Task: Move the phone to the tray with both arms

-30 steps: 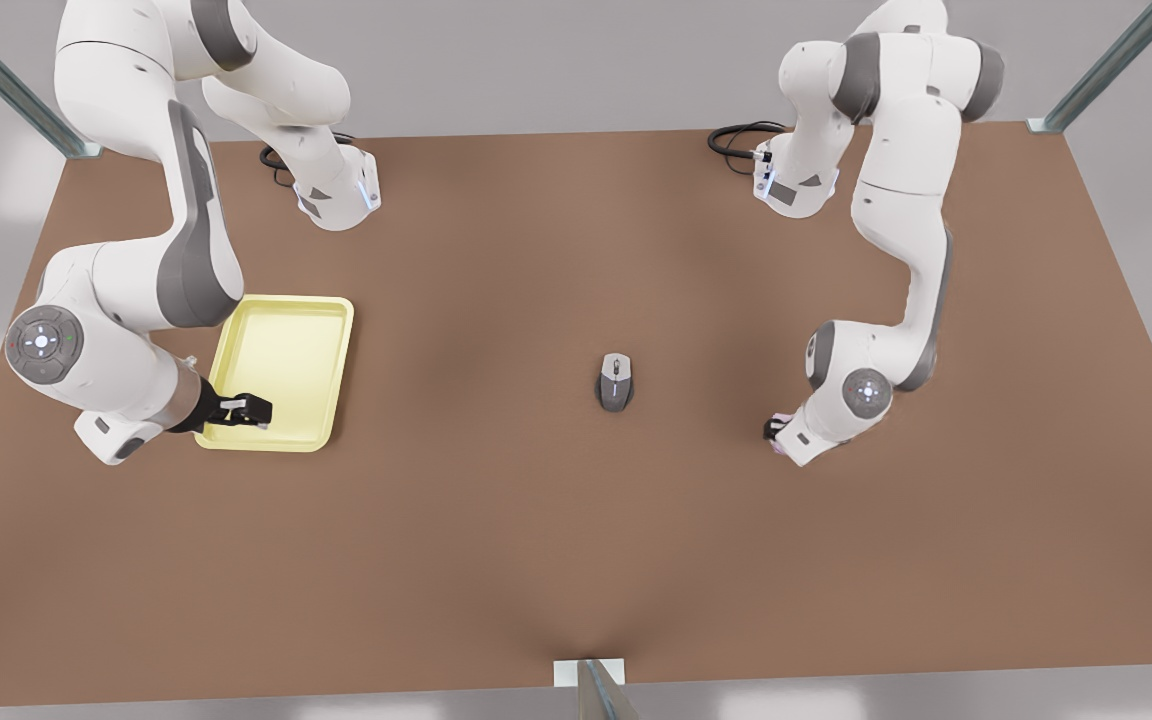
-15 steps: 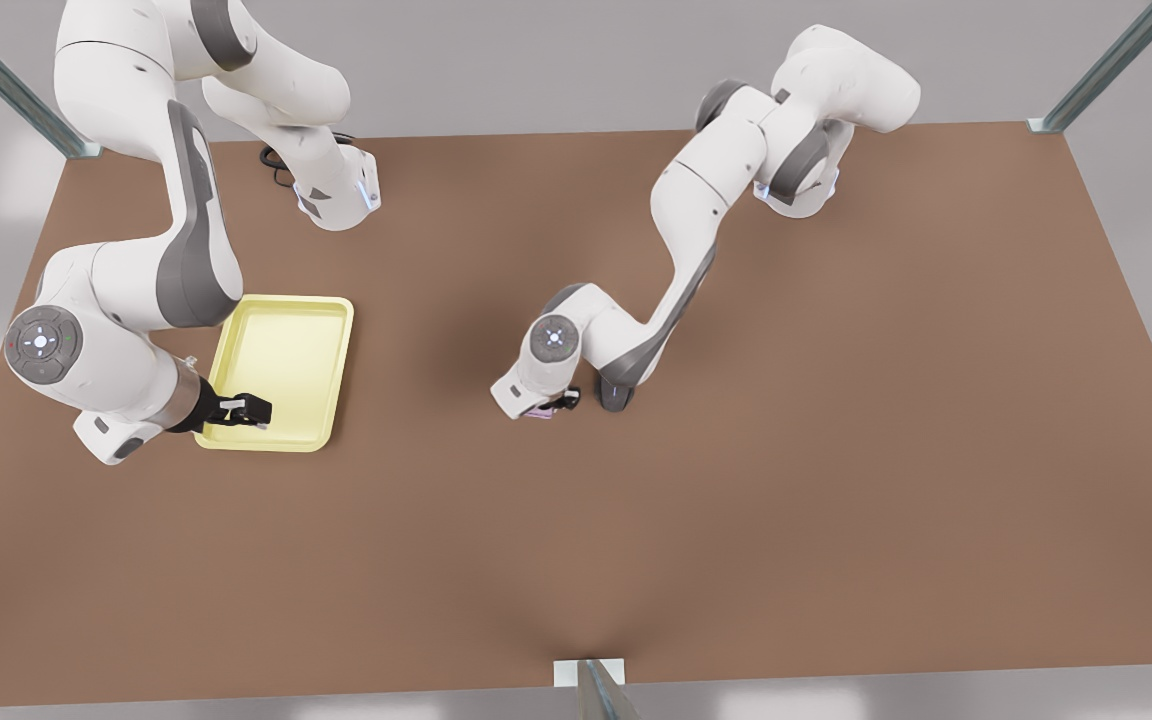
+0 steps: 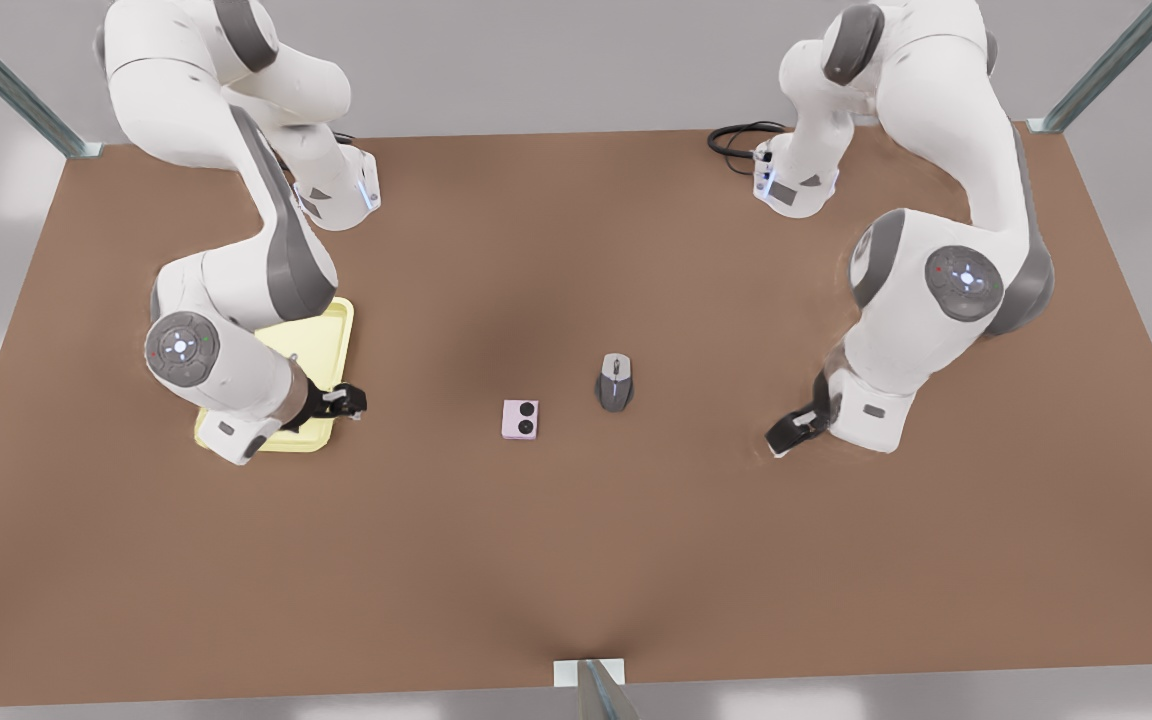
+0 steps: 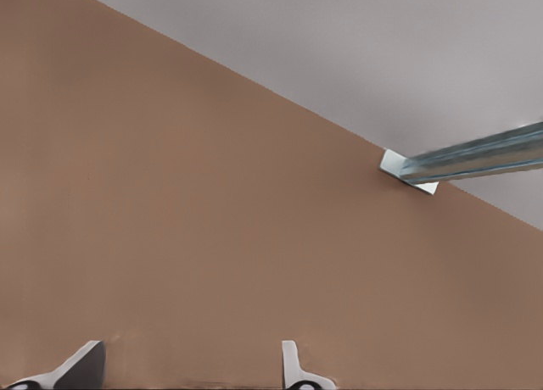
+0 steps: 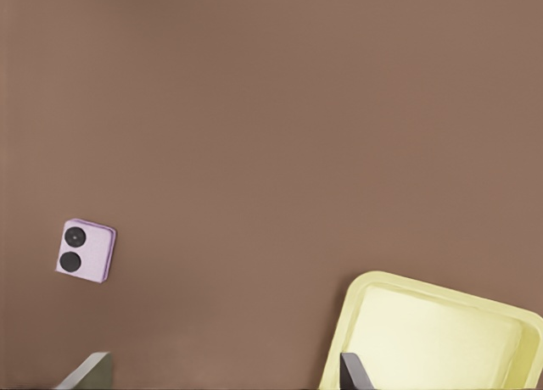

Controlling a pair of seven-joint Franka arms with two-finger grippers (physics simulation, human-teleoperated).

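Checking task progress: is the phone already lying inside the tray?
No, in the front view the phone lies flat on the bare table, apart from the tray and just beside the grey mouse.

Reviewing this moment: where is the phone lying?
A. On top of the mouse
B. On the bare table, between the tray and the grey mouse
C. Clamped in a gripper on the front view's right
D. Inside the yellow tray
B: the phone lies flat on the table, camera circles up, apart from the tray and just to the front view's left of the mouse; neither gripper touches it.
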